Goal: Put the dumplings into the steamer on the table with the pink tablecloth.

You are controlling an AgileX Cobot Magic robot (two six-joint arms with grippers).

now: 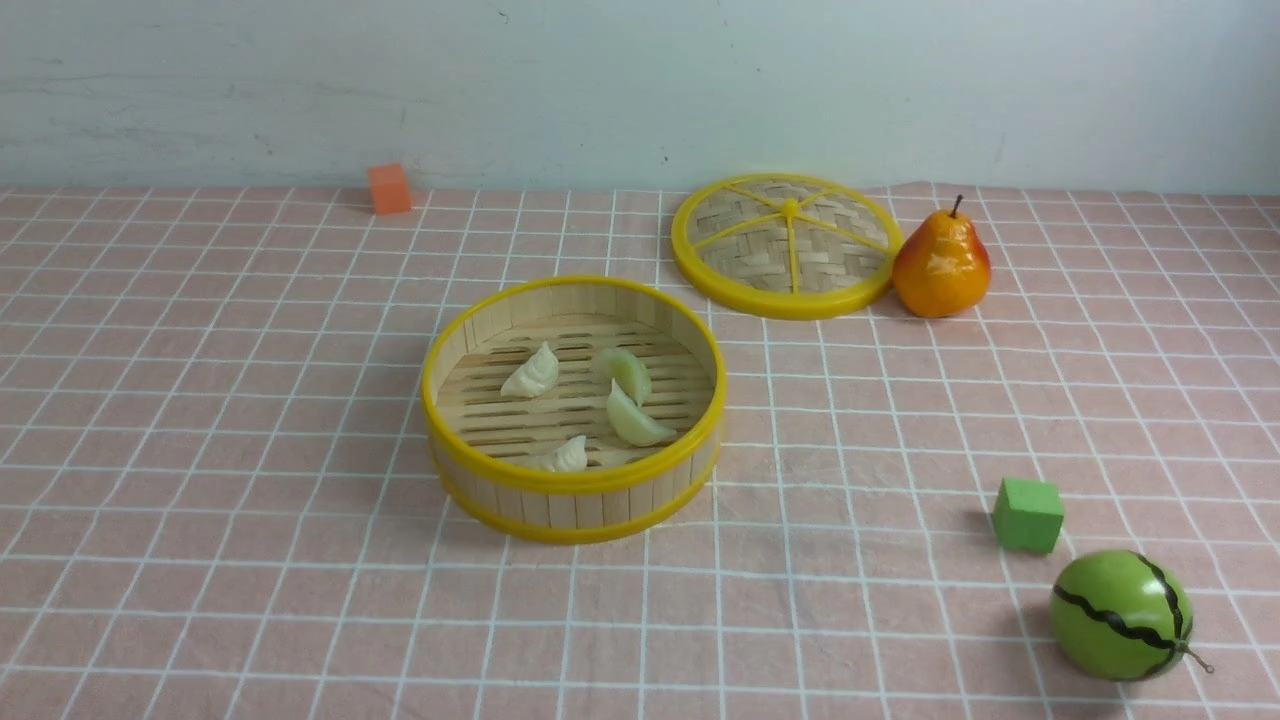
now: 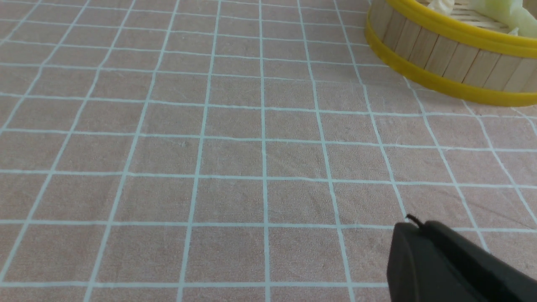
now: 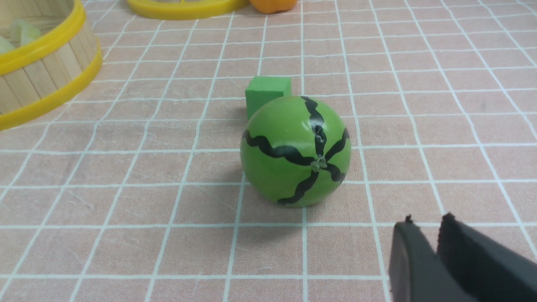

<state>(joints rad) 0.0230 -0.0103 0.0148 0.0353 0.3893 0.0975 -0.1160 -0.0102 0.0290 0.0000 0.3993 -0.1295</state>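
Note:
The steamer [image 1: 573,482] stands mid-table on the pink tablecloth [image 1: 250,420]. Inside it lie two cream-white dumplings [image 1: 531,373] [image 1: 565,456] and two pale green dumplings [image 1: 627,373] [image 1: 634,418]. Neither gripper shows in the front view. In the left wrist view my left gripper [image 2: 417,226] is shut and empty, low over bare cloth, apart from the steamer [image 2: 453,54]. In the right wrist view my right gripper [image 3: 426,222] is part open and empty, just short of a toy watermelon [image 3: 295,151]; the steamer [image 3: 37,79] is off to one side.
The flat woven lid [image 1: 785,245] lies at the back right beside a toy pear [image 1: 942,265]. A green cube [image 1: 1027,514] and the watermelon [image 1: 1120,615] sit at the front right. An orange cube [image 1: 389,189] stands at the far edge by the wall.

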